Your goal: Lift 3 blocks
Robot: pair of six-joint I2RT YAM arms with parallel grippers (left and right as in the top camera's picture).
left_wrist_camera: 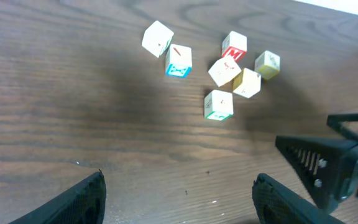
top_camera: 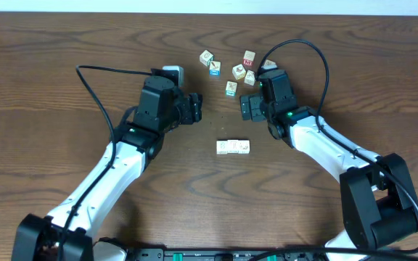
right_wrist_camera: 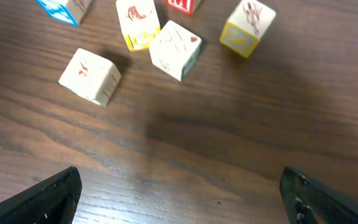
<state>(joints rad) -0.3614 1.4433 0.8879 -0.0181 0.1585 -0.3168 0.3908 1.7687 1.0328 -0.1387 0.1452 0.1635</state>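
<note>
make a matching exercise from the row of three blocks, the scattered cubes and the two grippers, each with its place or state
1 row of three blocks
2 scattered cubes
3 left gripper
4 right gripper

a open, just short of the scattered cubes
b loose, toward the table's far edge
c side by side, nearer the robot than both grippers
d open, off to the scattered cubes' left

Pairs: 1-c, 2-b, 3-d, 4-a

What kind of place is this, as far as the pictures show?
Probably a robot test bench in a lab, though no room is visible. A left arm and a right arm reach over a wooden table, with toy cubes scattered and three pale blocks in a row.
</note>
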